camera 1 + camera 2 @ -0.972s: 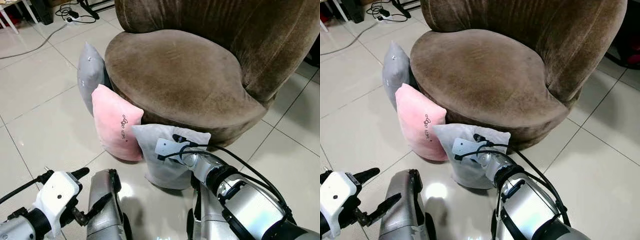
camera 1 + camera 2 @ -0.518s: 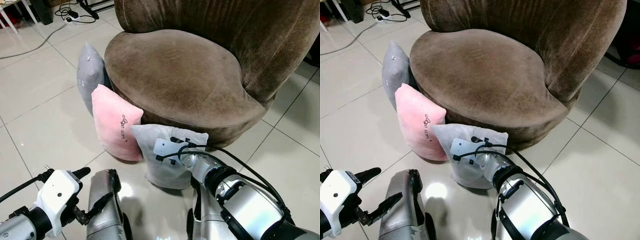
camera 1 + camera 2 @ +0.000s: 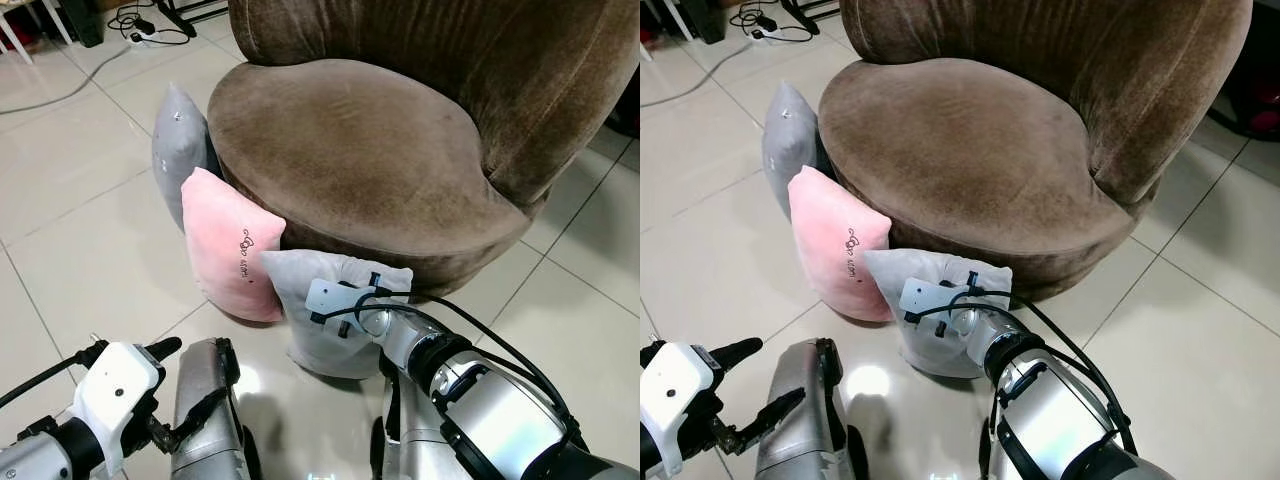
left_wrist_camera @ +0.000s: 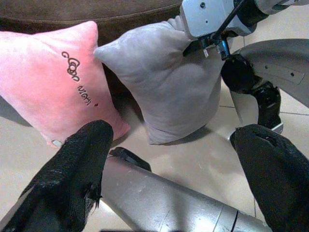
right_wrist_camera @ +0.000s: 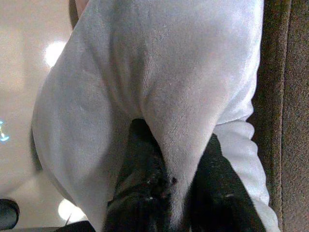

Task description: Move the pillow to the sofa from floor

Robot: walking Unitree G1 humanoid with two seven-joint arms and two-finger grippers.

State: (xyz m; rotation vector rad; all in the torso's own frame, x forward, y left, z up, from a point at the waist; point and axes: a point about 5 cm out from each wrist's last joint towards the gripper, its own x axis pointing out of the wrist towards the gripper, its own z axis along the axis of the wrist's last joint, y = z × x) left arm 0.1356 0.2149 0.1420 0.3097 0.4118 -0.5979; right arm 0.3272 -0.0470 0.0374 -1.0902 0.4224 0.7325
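Observation:
Three pillows lean against the brown round sofa (image 3: pixel 350 150) on the tile floor. A light grey pillow (image 3: pixel 305 345) stands nearest me, a pink pillow (image 3: pixel 225 240) beside it, and a darker grey pillow (image 3: pixel 178 150) farther back on the left. My right gripper (image 5: pixel 176 145) is at the top of the light grey pillow (image 5: pixel 145 72), shut on a raised fold of its fabric. My left gripper (image 4: pixel 171 133) hangs low on the left, open and holding nothing, facing the pink and light grey pillows from a short distance.
The sofa's seat is bare, with a high backrest curving around its right side. Cables and a power strip (image 3: pixel 140 25) lie on the floor at the far left. My own silver leg (image 3: pixel 205 410) stands just below the pillows. Open tile floor stretches to the left.
My right gripper has pushed slightly further into the top of the light grey pillow, and the fabric there has bunched. The left arm has stayed put.

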